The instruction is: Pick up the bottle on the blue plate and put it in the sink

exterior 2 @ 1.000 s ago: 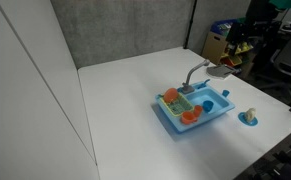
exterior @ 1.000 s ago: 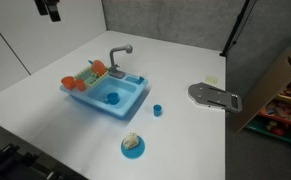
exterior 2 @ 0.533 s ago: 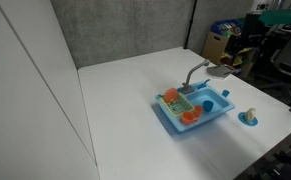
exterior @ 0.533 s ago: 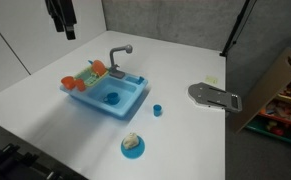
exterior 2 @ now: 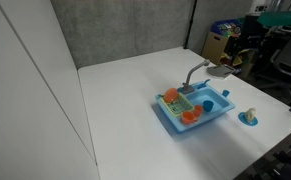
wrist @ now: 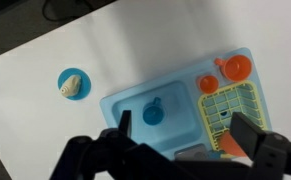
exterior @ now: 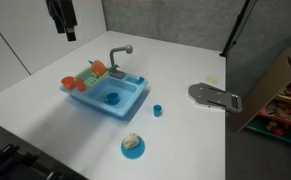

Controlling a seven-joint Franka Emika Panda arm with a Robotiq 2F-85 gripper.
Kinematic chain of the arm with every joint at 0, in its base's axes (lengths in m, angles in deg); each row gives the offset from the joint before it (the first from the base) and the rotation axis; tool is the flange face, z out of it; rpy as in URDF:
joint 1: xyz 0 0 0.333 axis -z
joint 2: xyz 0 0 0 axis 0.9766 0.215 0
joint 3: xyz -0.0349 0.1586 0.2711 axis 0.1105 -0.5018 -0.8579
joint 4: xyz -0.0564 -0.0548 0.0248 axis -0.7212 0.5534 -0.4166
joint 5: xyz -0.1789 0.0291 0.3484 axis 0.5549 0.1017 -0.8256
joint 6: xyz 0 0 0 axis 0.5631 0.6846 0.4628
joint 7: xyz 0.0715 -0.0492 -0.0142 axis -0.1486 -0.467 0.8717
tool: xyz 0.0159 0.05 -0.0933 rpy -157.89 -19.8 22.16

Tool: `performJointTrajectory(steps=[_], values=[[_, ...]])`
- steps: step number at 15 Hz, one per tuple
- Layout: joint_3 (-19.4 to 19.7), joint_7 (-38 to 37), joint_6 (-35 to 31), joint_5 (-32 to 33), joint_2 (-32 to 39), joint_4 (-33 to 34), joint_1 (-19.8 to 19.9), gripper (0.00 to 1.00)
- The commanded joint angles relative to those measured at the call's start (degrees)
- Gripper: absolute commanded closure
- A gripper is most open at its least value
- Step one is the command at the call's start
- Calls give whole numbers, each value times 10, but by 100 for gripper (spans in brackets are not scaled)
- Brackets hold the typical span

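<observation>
The cream-beige bottle (exterior: 131,140) lies on the small blue plate (exterior: 133,150) near the table's front edge; it also shows in the other exterior view (exterior 2: 251,113) and in the wrist view (wrist: 72,83). The light-blue toy sink (exterior: 128,104) with a grey faucet (exterior: 118,55) stands mid-table. My gripper (exterior: 63,32) hangs high above the table, behind and to the side of the sink. In the wrist view its fingers (wrist: 182,148) are spread open and empty above the sink (wrist: 182,92).
A round blue cup (exterior: 111,98) lies in the sink basin, beside the orange and green rack (exterior: 88,76). A tiny blue cup (exterior: 157,110) stands beside the sink. A grey flat object (exterior: 215,96) lies at the table's edge, a cardboard box (exterior: 277,80) beyond it.
My gripper came down and sideways a little into view between one second ago and half a second ago. Since then only my gripper has moved, slightly.
</observation>
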Motion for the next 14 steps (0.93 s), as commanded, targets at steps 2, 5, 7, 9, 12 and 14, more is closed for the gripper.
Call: performJointTrajectory(steps=[2,5,7,9,12,14], values=[[16,-46,-49,5,24,7,8,0],[31,-78,-89,12,49,9,13,0],[40,-94,-112,13,70,12,14,0],[49,-107,-138,16,92,15,12,0],[62,-131,-168,24,124,18,9,0],[73,-148,-181,34,144,19,9,0]])
